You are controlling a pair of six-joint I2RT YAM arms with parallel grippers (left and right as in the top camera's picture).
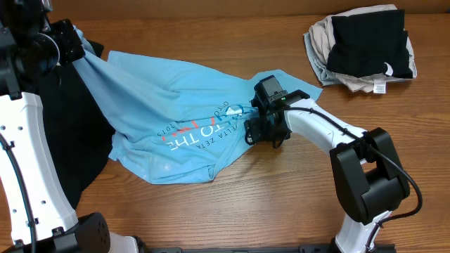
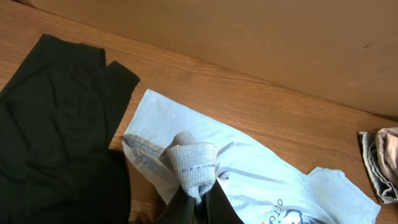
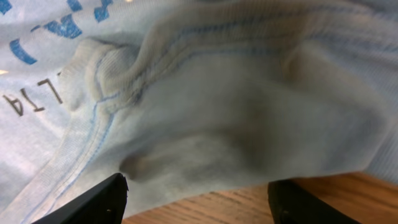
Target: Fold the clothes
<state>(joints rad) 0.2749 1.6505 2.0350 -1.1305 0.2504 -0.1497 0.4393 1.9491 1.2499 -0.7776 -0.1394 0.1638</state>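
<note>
Looking down from overhead, the light blue T-shirt [image 1: 176,112] lies rumpled across the wooden table [image 1: 281,204], stretched between the two grippers, its red, white and dark lettering upside down. The left gripper [image 1: 76,46] holds one edge raised off the table, and the black garment [image 1: 70,133] lies flat below and beside it. The right gripper [image 1: 261,130] sits on the shirt's other end, just beside the print. A pile of folded beige and black clothes [image 1: 362,46] lies well apart, beyond the right gripper.

Only the left wrist view shows that grip closely. The jaws are clamped on a bunched, ribbed hem that pokes up past the tips, with pale cloth hanging away beneath. Only the right wrist view shows the right fingers [image 3: 93,202] standing apart. A stitched fold of the shirt bulges between and ahead of them, with bare wood just under it.
</note>
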